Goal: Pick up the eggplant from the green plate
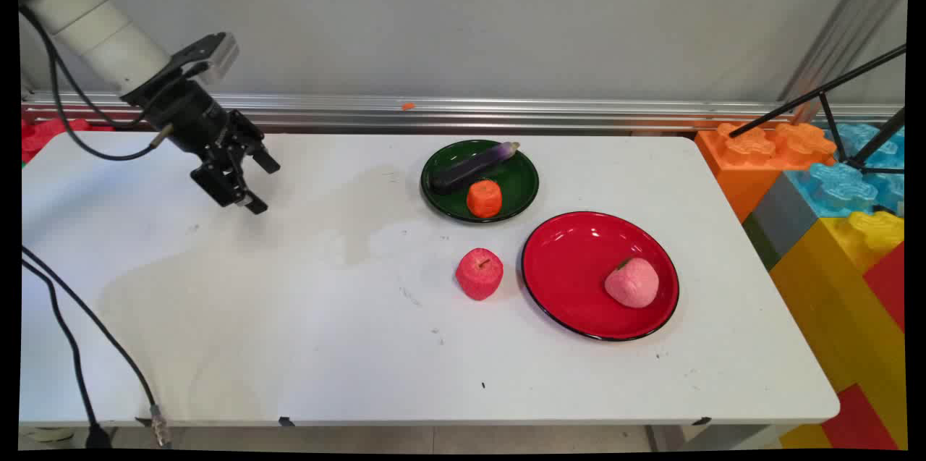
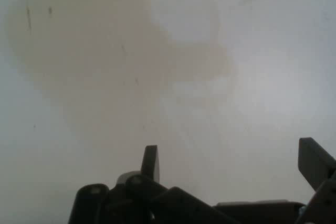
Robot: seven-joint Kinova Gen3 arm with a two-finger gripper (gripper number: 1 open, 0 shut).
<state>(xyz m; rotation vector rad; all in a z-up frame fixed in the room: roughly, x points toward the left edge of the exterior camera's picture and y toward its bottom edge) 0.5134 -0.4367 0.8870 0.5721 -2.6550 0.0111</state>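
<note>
My black gripper (image 1: 262, 184) hangs open above the left part of the white table (image 1: 289, 316), holding nothing. In the hand view the gripper (image 2: 233, 163) shows two spread fingers over bare tabletop with a faint stain. Far to its right a green plate (image 1: 521, 189) carries a dark purple eggplant (image 1: 474, 166) and an orange fruit (image 1: 484, 198). A red apple (image 1: 479, 273) stands on the table just left of a red plate (image 1: 571, 265). On that red plate lies a pink peach (image 1: 631, 282).
Large orange, blue, yellow and red toy blocks (image 1: 832, 186) are stacked past the table's right end. A black tripod leg (image 1: 817, 95) crosses above them. Black cables (image 1: 72, 323) hang over the table's left front. A metal rail (image 1: 470, 113) runs along the back.
</note>
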